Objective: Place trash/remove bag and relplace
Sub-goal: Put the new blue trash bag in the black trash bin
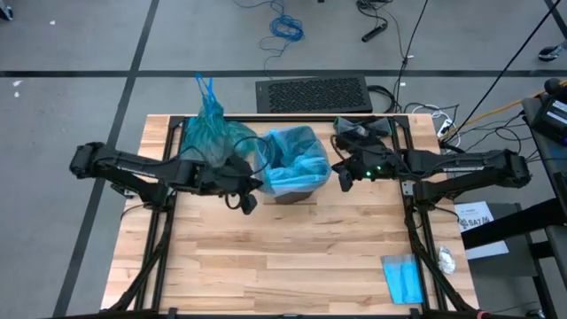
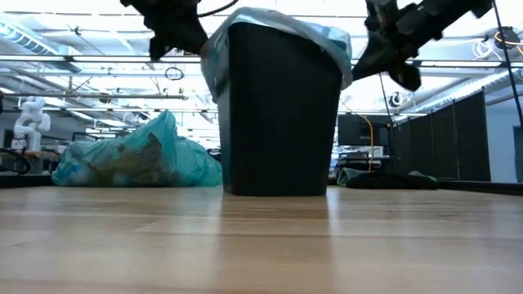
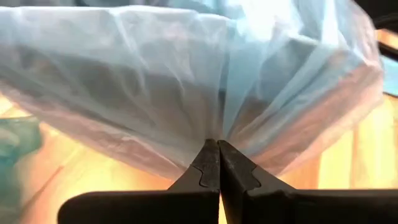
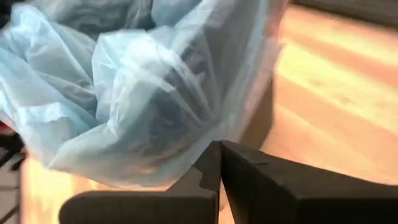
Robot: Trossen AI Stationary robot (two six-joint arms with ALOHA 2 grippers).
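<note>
On the wooden table: largest first.
Bin: small black plastic bin lined with pale sky-blue plastic.
Bag: full, tied dark teal-green liner just beside the bin.
Left gripper: fingers pinched on the sky-blue rim.
Right gripper: fingers pressed together at the opposite rim; grip on plastic unclear.

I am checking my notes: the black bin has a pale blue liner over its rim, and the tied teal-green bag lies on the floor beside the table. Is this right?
Not quite. The teal-green bag lies on the table, beside the black bin, as the high view shows. The pale blue liner is indeed over the bin's rim.
</note>
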